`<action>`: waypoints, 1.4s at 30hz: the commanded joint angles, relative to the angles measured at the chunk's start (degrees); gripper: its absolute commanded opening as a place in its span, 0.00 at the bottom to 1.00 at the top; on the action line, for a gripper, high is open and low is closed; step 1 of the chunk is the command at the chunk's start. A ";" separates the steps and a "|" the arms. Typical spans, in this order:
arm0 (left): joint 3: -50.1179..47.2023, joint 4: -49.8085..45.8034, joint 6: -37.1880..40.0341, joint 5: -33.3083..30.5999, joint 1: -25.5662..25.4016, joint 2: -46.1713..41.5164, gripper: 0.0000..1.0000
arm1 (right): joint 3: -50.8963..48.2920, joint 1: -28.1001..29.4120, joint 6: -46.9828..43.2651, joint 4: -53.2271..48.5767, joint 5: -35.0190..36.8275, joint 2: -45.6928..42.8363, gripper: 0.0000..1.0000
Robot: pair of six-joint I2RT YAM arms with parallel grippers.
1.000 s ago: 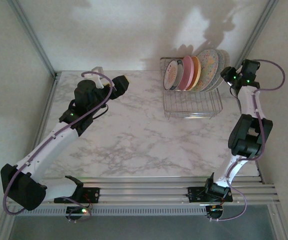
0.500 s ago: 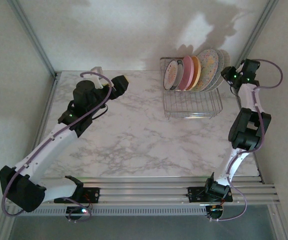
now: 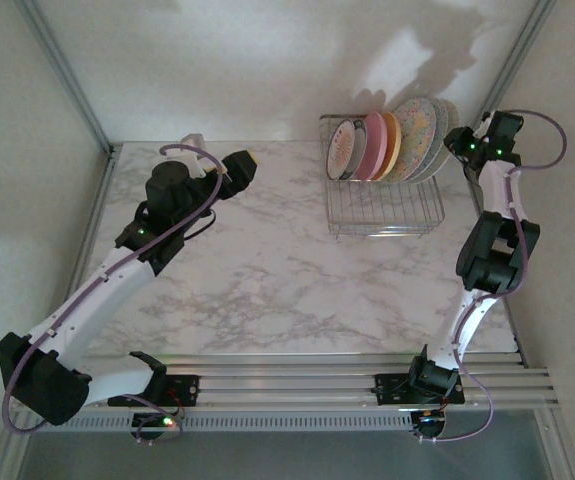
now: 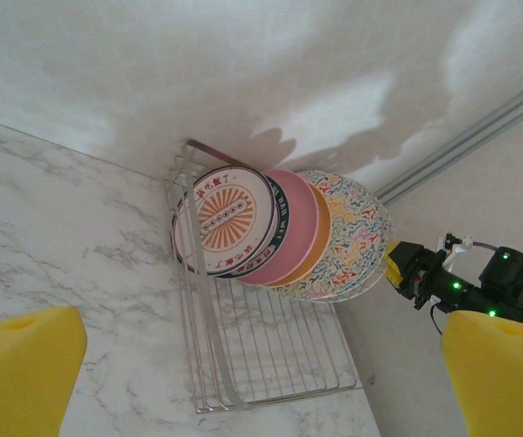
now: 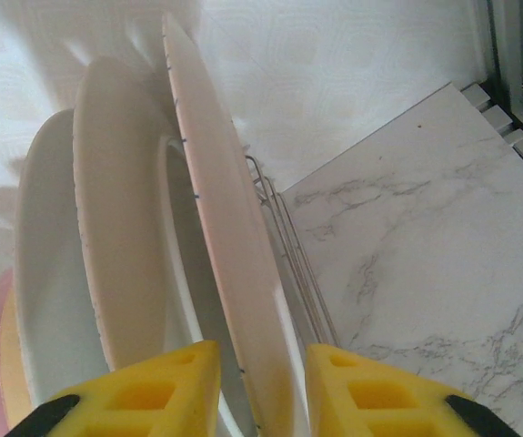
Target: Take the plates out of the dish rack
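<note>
Several plates (image 3: 387, 145) stand on edge in a row at the back of the dish rack (image 3: 382, 215), a silver wire grid at the table's far right. From the left come a white plate with an orange centre (image 4: 229, 218), a pink one (image 4: 293, 228), an orange one and speckled ones (image 4: 352, 237). My right gripper (image 5: 263, 364) straddles the rim of the rightmost plate (image 5: 216, 182), one yellow finger on each side with narrow gaps showing. In the top view it (image 3: 459, 143) sits at the row's right end. My left gripper (image 3: 247, 160) hovers open over the table's left half, facing the rack.
The rack's front grid (image 4: 279, 346) holds nothing. The back wall stands close behind the plates, and a metal frame post (image 3: 512, 60) runs near my right arm. Bare marble table (image 3: 267, 270) lies between the arms.
My right gripper has moved slightly back to the right end of the plate row, and its jaws have narrowed around the last plate's rim. The left arm has not moved.
</note>
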 commanded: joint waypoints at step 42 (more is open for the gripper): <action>2.90 -0.66 -0.56 0.04 -2.54 1.30 1.00 | 2.25 -0.17 -9.54 -1.24 -6.97 4.93 0.20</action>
